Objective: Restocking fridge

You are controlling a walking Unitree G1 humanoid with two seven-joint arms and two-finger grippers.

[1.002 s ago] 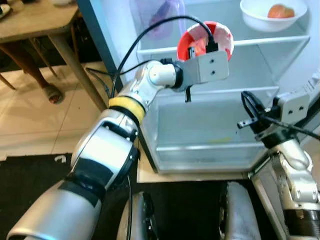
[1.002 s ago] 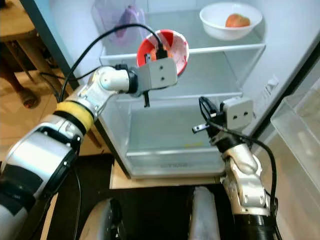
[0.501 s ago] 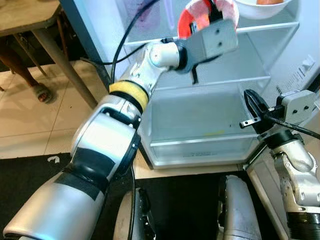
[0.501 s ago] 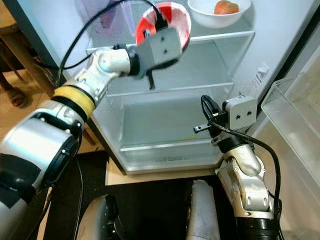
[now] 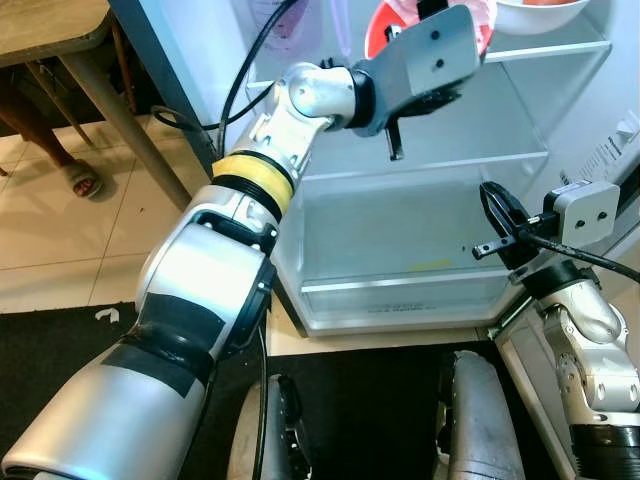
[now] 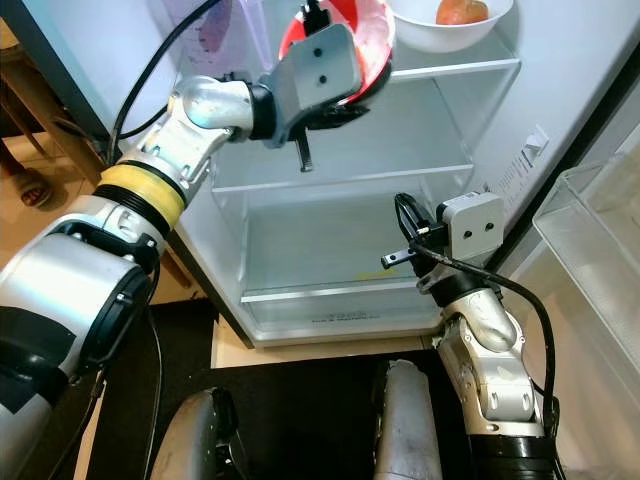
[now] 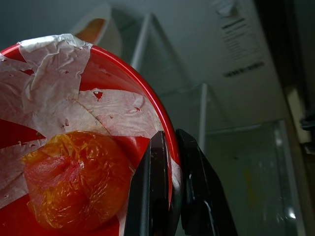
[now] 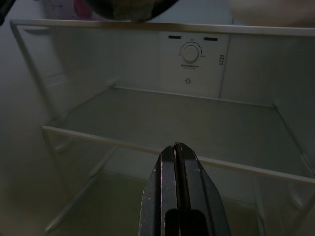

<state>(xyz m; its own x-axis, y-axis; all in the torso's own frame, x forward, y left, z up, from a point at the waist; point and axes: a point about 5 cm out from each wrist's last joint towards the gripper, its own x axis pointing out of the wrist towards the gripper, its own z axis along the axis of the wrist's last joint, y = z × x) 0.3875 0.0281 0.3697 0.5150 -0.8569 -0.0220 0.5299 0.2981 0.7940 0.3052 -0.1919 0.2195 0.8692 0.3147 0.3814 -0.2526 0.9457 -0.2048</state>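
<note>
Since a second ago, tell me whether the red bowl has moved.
Yes. The left gripper has lifted the red bowl from below the upper shelf edge to above it, toward the white bowl.

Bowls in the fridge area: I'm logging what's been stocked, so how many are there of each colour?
Red bowl lined with white paper, holding an orange wrapped item, pinched at its rim by the left gripper: 1
White bowl holding an orange item, on the top shelf: 1
Total: 2

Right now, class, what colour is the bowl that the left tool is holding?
Red, lined with white paper; the bowl shows best in the left wrist view, pinched by the left tool.
</note>
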